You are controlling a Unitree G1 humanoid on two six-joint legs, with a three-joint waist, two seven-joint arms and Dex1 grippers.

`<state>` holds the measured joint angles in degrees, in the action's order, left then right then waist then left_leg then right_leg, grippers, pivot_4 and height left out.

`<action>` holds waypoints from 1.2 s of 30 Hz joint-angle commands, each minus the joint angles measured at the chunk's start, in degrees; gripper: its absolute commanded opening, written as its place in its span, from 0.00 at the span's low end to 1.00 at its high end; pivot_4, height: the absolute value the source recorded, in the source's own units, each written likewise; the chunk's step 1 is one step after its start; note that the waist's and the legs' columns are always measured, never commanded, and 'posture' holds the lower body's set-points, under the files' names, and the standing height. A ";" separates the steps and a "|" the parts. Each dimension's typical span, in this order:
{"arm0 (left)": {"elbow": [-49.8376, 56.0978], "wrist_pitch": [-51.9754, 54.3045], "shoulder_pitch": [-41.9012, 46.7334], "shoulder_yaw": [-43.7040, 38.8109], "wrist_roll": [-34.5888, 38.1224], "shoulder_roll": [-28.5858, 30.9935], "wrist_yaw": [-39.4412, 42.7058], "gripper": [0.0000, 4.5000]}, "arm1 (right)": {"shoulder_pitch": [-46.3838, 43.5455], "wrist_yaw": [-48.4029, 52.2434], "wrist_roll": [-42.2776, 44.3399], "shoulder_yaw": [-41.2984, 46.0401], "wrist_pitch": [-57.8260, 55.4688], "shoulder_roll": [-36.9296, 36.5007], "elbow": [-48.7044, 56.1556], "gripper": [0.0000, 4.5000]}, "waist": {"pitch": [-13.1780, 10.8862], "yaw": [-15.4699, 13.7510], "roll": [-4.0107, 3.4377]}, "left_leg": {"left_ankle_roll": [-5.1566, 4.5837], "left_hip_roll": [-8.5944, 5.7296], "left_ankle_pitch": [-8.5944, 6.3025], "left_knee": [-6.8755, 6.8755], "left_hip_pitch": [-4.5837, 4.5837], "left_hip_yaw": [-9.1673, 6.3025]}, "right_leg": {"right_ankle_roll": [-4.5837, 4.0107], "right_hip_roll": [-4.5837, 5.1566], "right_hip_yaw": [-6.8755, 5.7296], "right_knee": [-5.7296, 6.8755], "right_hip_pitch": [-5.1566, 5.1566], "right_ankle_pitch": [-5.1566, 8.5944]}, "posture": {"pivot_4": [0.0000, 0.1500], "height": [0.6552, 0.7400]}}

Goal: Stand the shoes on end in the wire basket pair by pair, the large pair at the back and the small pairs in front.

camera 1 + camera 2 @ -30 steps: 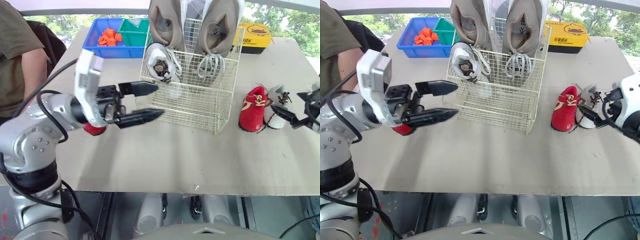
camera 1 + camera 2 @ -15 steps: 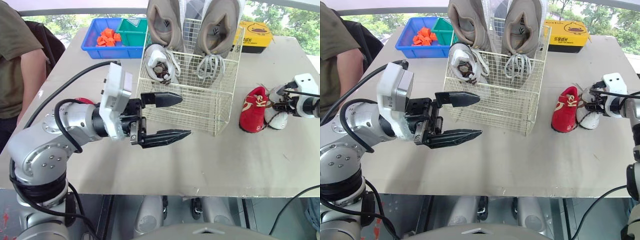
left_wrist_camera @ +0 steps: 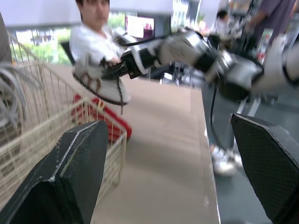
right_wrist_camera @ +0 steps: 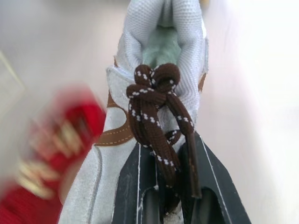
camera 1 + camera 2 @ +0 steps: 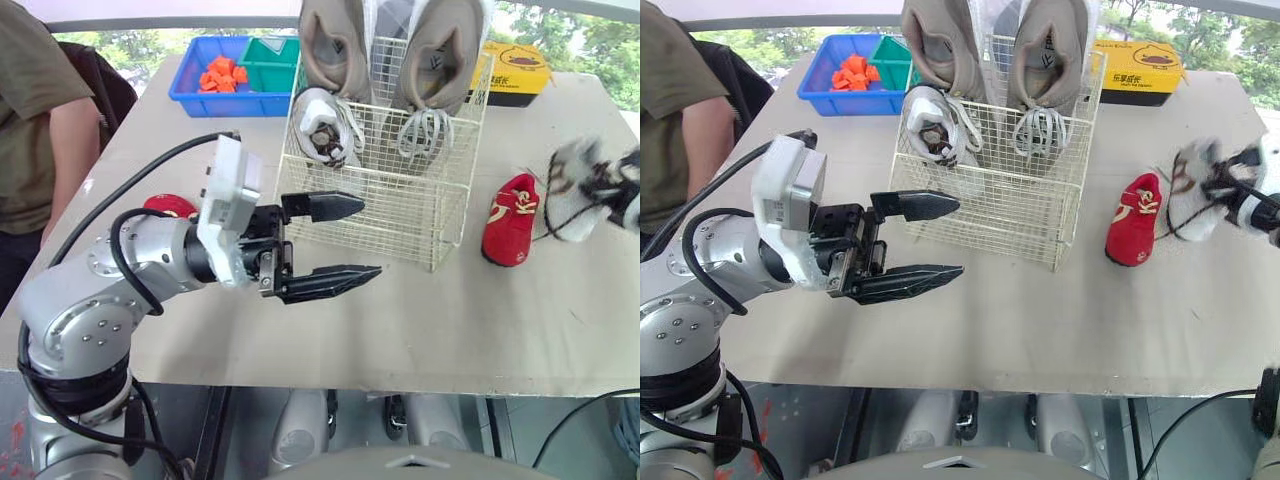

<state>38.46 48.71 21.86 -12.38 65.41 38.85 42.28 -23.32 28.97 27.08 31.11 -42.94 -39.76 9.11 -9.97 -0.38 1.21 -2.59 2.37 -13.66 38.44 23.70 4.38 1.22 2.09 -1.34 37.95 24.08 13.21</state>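
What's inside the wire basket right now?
The wire basket holds a large tan pair on end at the back and one small white shoe front left. The large pair's toes are hidden behind it and the mesh.

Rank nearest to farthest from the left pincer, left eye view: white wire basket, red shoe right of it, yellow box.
1. White wire basket, just beyond the left pincer.
2. Red shoe, right of the basket.
3. Yellow box, far back right.

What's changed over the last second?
The right hand closed on the white shoe and lifted it off the table, away from the red shoe. The left hand, open, swung in front of the wire basket. Red shoe and basket stayed put.
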 commanded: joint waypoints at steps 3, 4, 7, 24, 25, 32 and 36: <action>-0.08 -7.32 -1.53 0.29 -5.94 -4.48 -5.69 1.00 | 0.38 -7.47 7.60 1.36 6.67 8.75 26.25 0.02 | 0.01 0.47 -0.03 | 0.09 0.00 0.05 -0.05 -0.04 -0.09 | 0.10 -0.06 -0.07 0.02 -0.01 0.07 | 1.00 1.00; 0.04 -8.81 -2.28 0.69 -6.69 -4.71 -3.81 1.00 | -0.48 -9.09 7.53 -0.80 8.31 11.10 28.46 0.02 | 0.02 0.53 -0.01 | -0.02 -0.01 -0.02 -0.04 -0.04 -0.09 | 0.09 -0.05 -0.08 0.02 -0.02 0.08 | 1.00 1.00; -0.13 -9.92 -4.72 -0.05 -5.52 -4.68 -2.54 1.00 | -3.28 -14.32 3.11 -11.42 13.28 18.39 33.25 0.02 | 0.04 1.13 0.02 | -0.03 -0.01 -0.02 -0.02 -0.05 -0.02 | -0.05 -0.04 0.00 0.02 -0.02 -0.01 | 1.00 1.00; 7.18 -14.01 -18.30 -7.47 -1.72 -2.21 -6.80 1.00 | 0.15 -31.21 -40.98 -35.30 68.34 31.10 -4.50 0.02 | 0.13 1.09 0.15 | 0.10 -0.14 0.07 -0.02 0.00 0.01 | -0.23 0.18 -0.01 0.01 0.05 0.07 | 1.00 1.00; 7.56 -14.25 -18.73 -7.31 -1.87 -2.27 -7.10 1.00 | 0.60 -30.72 -41.37 -35.97 68.75 30.93 -5.86 0.02 | 0.13 1.12 0.16 | 0.10 -0.13 0.07 -0.02 -0.01 0.00 | -0.23 0.17 -0.02 0.02 0.05 0.07 | 1.00 1.00; 7.75 -16.61 -21.67 -6.96 -3.96 -2.98 -8.47 1.00 | 6.95 -21.35 -33.34 -38.41 65.17 30.30 -8.54 0.08 | 0.31 1.29 0.42 | 0.08 -0.06 0.05 -0.04 -0.24 0.01 | -0.26 0.18 0.02 -0.02 -0.19 0.08 | 1.00 1.00; 7.56 -18.36 -23.90 -7.29 -5.49 -3.99 -9.55 1.00 | 11.33 -17.48 -26.83 -37.61 62.68 30.42 -5.44 0.47 | 0.48 1.10 0.63 | -0.16 -0.03 -0.12 -0.19 -0.94 0.06 | -0.33 0.45 0.02 -0.07 -0.77 0.15 | 1.00 1.00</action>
<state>44.50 32.22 -1.94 -19.09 60.49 35.25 33.21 -14.21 9.55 -2.38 -6.88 22.37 -8.92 4.38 -9.49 0.72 1.84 -2.75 2.34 -13.78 38.26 22.76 4.42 0.89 2.58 -1.35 37.88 23.32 13.36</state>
